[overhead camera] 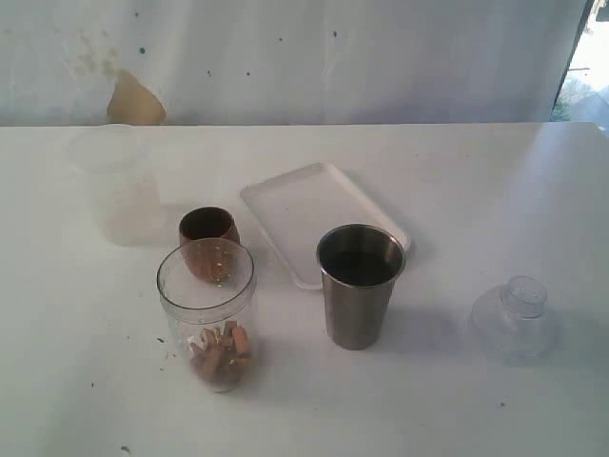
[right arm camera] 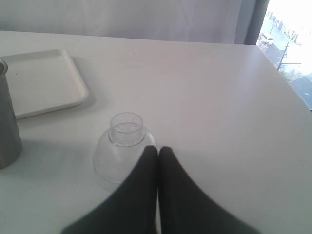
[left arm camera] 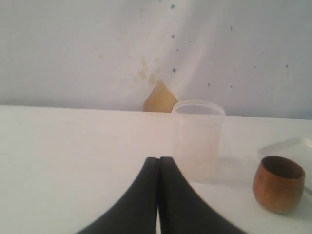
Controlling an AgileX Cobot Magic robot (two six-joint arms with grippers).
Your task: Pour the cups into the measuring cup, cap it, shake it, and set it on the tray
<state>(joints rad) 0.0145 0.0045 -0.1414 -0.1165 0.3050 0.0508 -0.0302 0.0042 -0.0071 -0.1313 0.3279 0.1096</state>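
The clear measuring cup (overhead camera: 206,314) stands at the front left of the table with tan chunks in its bottom. Just behind it sits the brown wooden cup (overhead camera: 208,238) (left arm camera: 279,184). The steel tumbler (overhead camera: 359,286) (right arm camera: 7,126) stands upright to the right, in front of the white tray (overhead camera: 319,214) (right arm camera: 39,80). A clear domed cap (overhead camera: 517,319) (right arm camera: 122,146) rests on the table at the right. Neither gripper shows in the exterior view. My left gripper (left arm camera: 159,158) is shut and empty, facing the frosted beaker. My right gripper (right arm camera: 158,148) is shut and empty, just short of the cap.
A frosted translucent beaker (overhead camera: 114,186) (left arm camera: 197,139) stands at the back left, near the wall. The white wall behind the table has a tan patch (overhead camera: 133,100). The table's right edge (right arm camera: 287,83) lies beside a bright window.
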